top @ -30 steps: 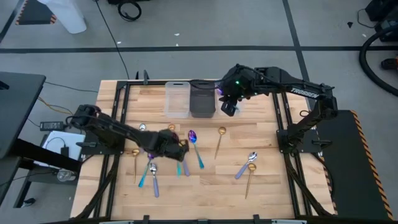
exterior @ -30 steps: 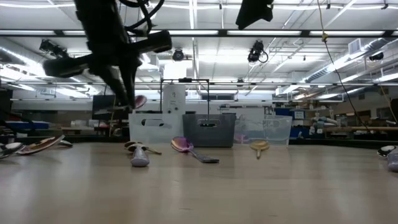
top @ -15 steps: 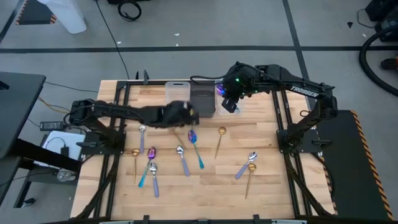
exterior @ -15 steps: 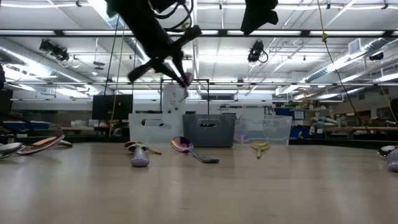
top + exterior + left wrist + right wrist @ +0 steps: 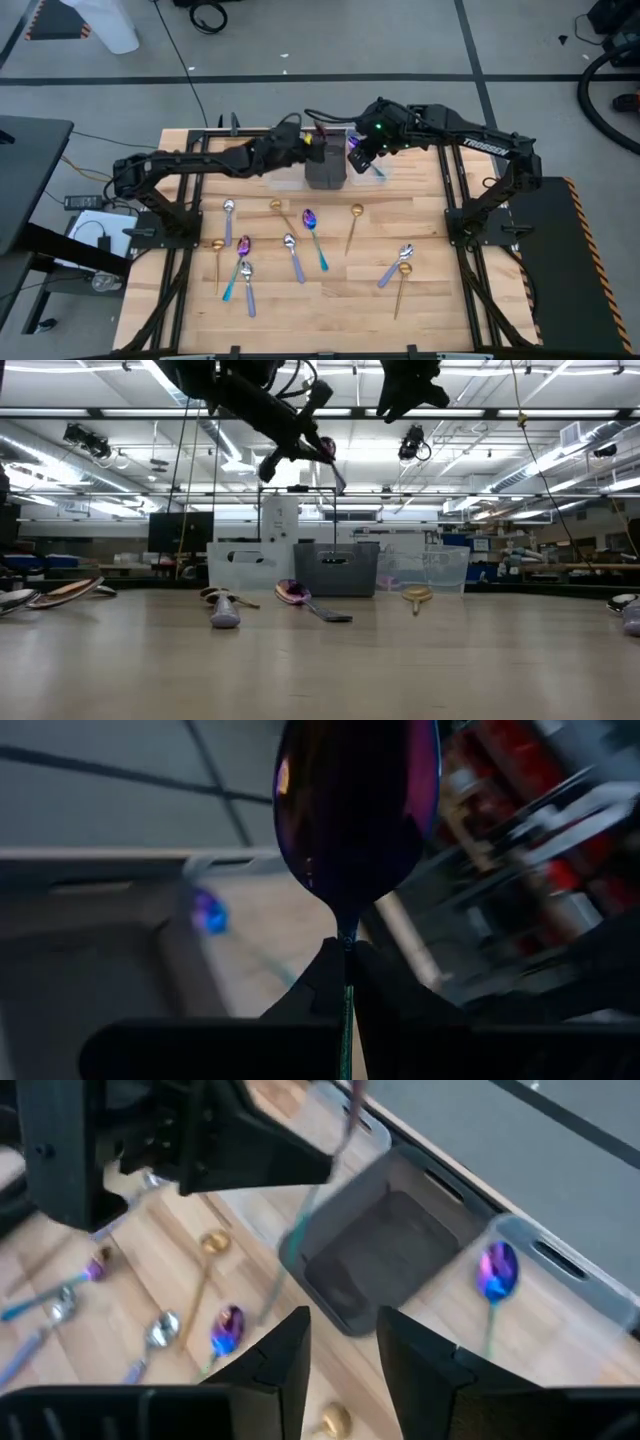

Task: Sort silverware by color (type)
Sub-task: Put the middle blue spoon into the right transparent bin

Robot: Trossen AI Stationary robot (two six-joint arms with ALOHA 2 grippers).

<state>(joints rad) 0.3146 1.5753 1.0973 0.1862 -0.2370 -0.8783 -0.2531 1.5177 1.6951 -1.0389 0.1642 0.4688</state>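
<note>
Since 1 s ago the left gripper (image 5: 318, 143) has swung from the spoon scatter at mid-table up over the dark bin (image 5: 325, 163) at the far edge, carrying an iridescent purple spoon (image 5: 355, 810), fingers pinched on its thin teal neck just below the bowl. Right gripper (image 5: 360, 158) hovers by the clear bin, fingers apart w/ nothing between. Spoon looks light, stiff, slick; grip the handle, not the bowl, as it could pivot.
</note>
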